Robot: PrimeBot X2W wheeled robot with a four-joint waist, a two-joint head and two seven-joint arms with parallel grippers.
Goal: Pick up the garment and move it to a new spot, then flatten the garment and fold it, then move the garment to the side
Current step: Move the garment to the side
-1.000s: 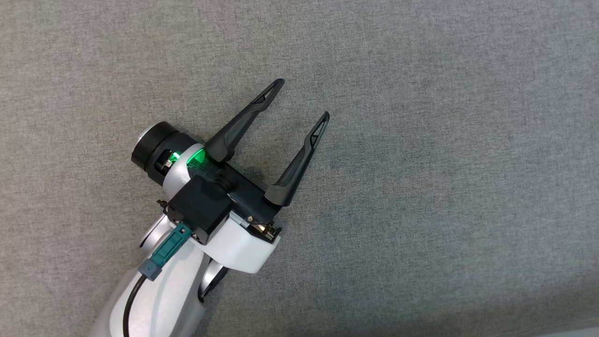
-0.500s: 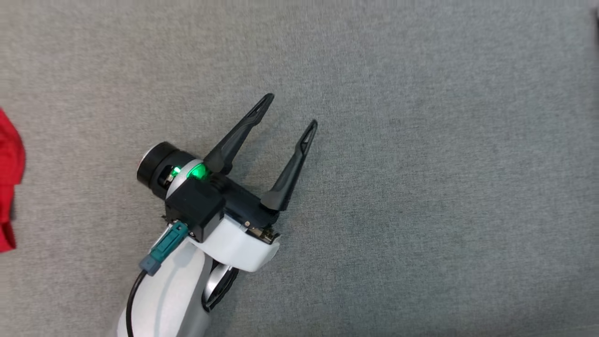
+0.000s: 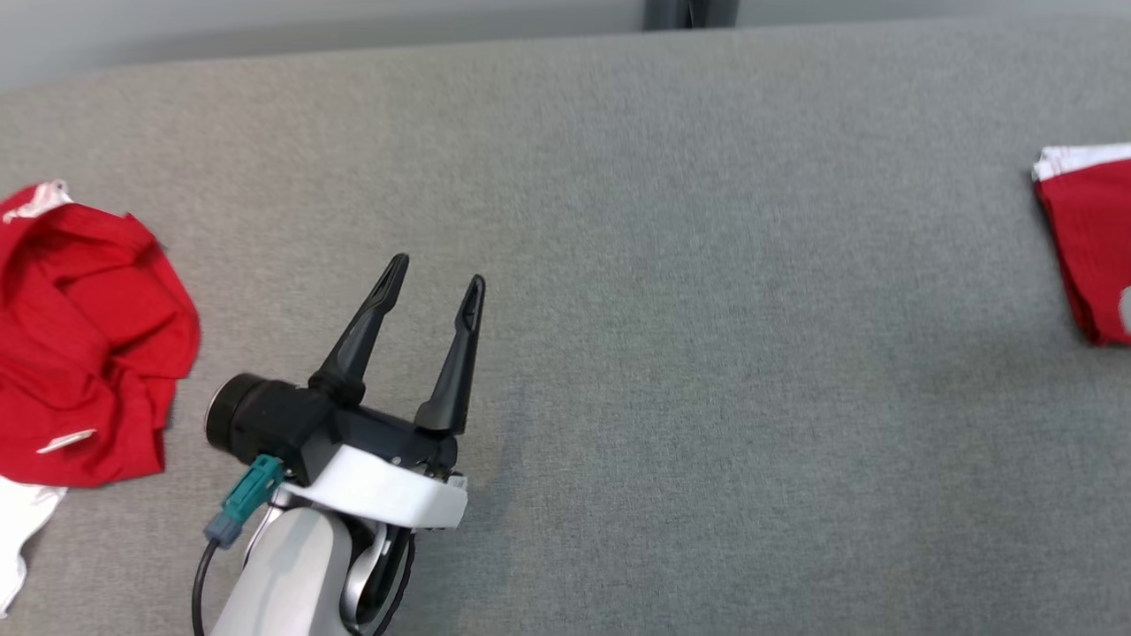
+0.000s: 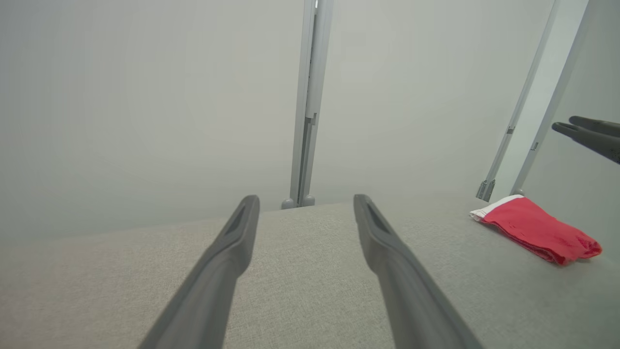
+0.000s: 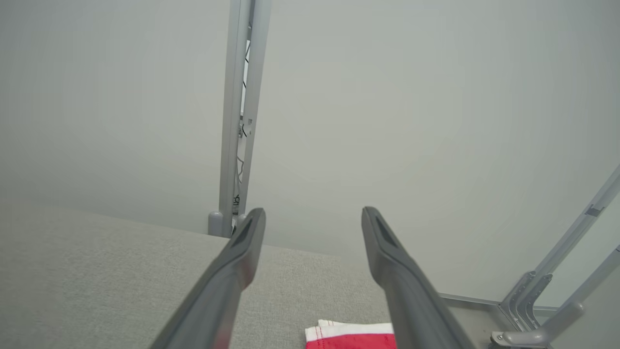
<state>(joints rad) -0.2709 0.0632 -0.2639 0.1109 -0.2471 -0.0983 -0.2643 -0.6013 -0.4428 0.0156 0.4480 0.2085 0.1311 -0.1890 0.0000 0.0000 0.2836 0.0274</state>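
Note:
A folded red garment (image 3: 1091,247) with a white edge lies flat at the table's far right; it also shows in the left wrist view (image 4: 537,232) and under my right fingers (image 5: 353,339). A crumpled red garment (image 3: 79,353) lies in a heap at the left edge. My left gripper (image 3: 438,269) hovers over bare cloth right of the heap, open and empty (image 4: 305,198). My right gripper (image 5: 313,211) is open and empty, high above the table near the folded garment, and its fingertips show in the left wrist view (image 4: 565,123).
The table (image 3: 707,371) is covered in grey fabric. A white cloth (image 3: 22,521) peeks out below the crumpled heap. A grey metal post (image 3: 689,13) stands behind the far edge, with pale wall panels and frame struts (image 4: 513,131) at the back right.
The head camera has tilted up and pulled back, so the far table edge and both red garments have come into view. My left gripper stays open and empty.

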